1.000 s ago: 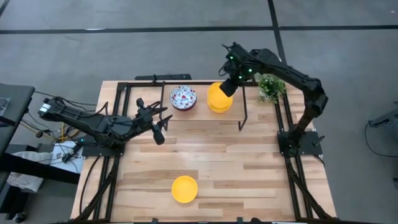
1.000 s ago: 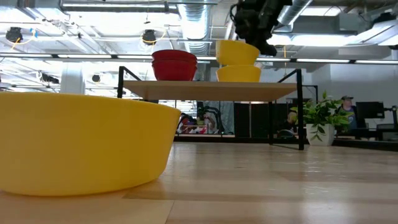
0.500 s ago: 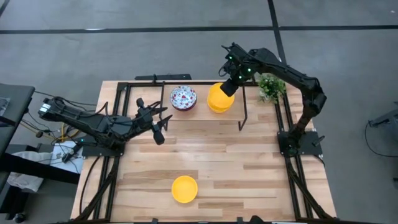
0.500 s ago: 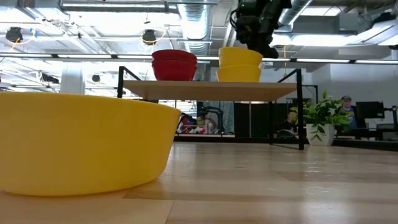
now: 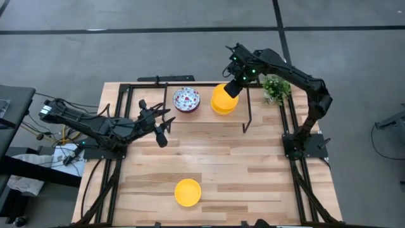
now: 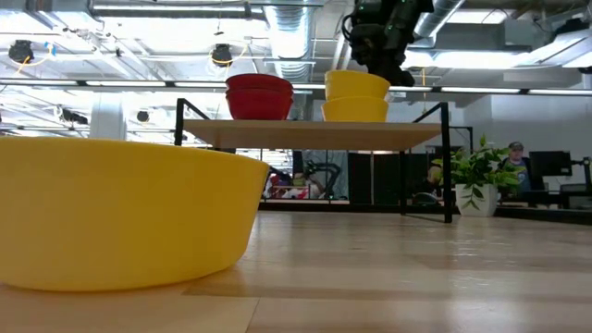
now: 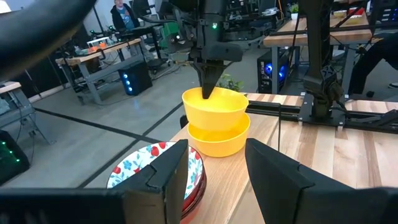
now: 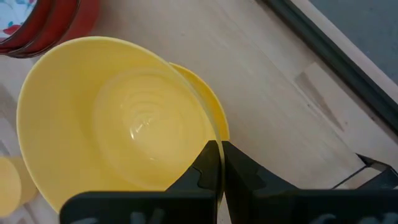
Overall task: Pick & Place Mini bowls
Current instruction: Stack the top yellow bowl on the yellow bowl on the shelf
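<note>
I see the raised shelf point(image 5: 202, 115) along the worktop's point(image 5: 253, 171) far edge crowded: the red bowl stack point(image 5: 186, 99) sits just beside the yellow stack point(image 5: 221, 101), whose rim the right gripper point(image 5: 231, 88) pinches. The plant point(image 5: 274, 88) blocks the far right corner. The worktop's middle lies open; one yellow bowl point(image 5: 187, 192) stands near the front edge.

Mini bowls on my shelf and table

My right gripper point(image 5: 231, 88) pinched the rim of the top yellow bowl point(image 5: 221, 97), nested upright on another; the red speckled stack point(image 5: 186, 99) sat beside it, one yellow bowl point(image 5: 188, 192) well apart.
</note>
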